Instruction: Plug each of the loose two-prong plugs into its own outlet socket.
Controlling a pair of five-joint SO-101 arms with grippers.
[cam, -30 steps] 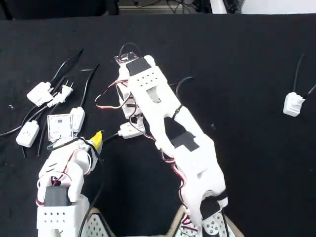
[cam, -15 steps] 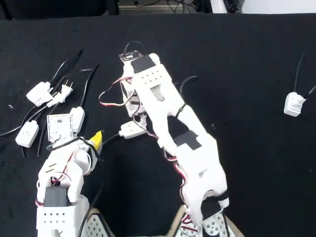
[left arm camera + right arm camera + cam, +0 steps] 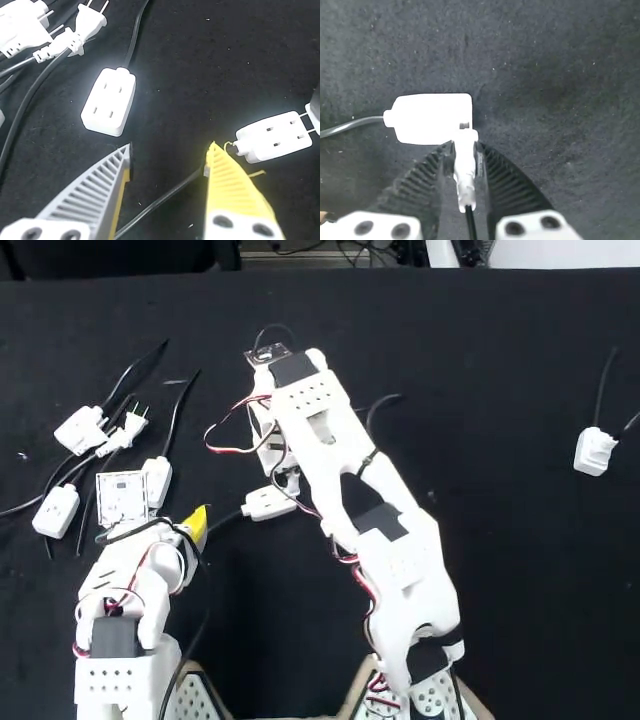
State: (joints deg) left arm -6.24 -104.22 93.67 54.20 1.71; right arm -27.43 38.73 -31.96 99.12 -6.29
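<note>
Pinching, with the right claw, a two-prong plug by its sides, prongs against the outlet block, toward 9 o'clock from the middle of the table; cannot tell whether seated. Judged light, rigid and slick, with a springy cord likely to twist it. Best held on the body, behind the prongs. Expect the block to skid when pushed. Left claw spread at 8 o'clock, gripping nothing.

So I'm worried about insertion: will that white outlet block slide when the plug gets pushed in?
Probably slides: the outlet block looks light, loose on the cloth, nothing bracing it. Its thin cord looks floppy, so little anchoring. The plug seems rigid in the right gripper.
</note>
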